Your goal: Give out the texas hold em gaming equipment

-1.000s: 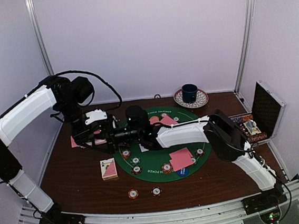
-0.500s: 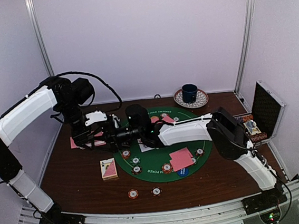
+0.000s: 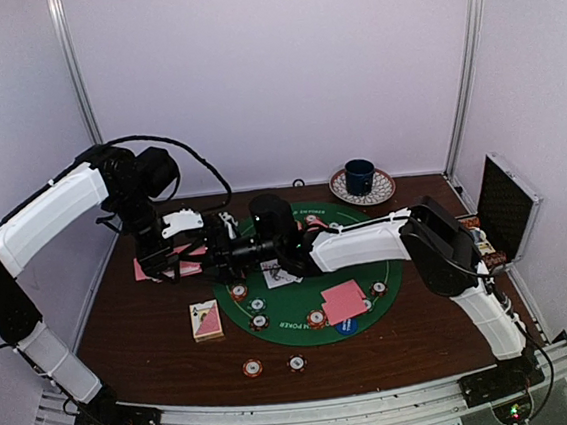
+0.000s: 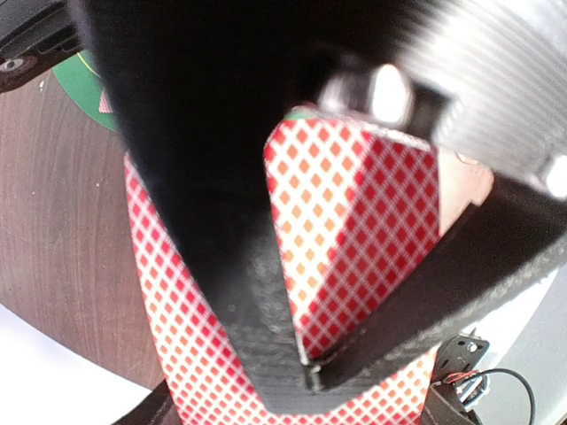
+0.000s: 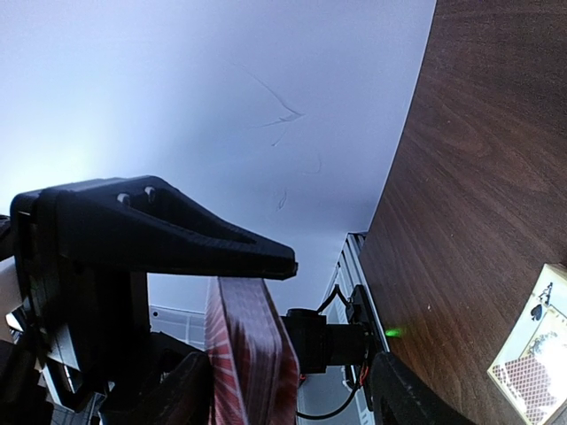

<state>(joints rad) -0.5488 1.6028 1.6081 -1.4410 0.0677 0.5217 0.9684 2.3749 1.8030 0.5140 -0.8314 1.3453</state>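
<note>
Red deck (image 4: 354, 221) in left hand (image 4: 310, 365), unseen overhead

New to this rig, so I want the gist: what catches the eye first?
By the left edge of the round green mat, the left gripper clamps a deck of red-diamond-backed cards while the right gripper stands open around it. A blue mug sits at the back, an open case at the right edge.
</note>
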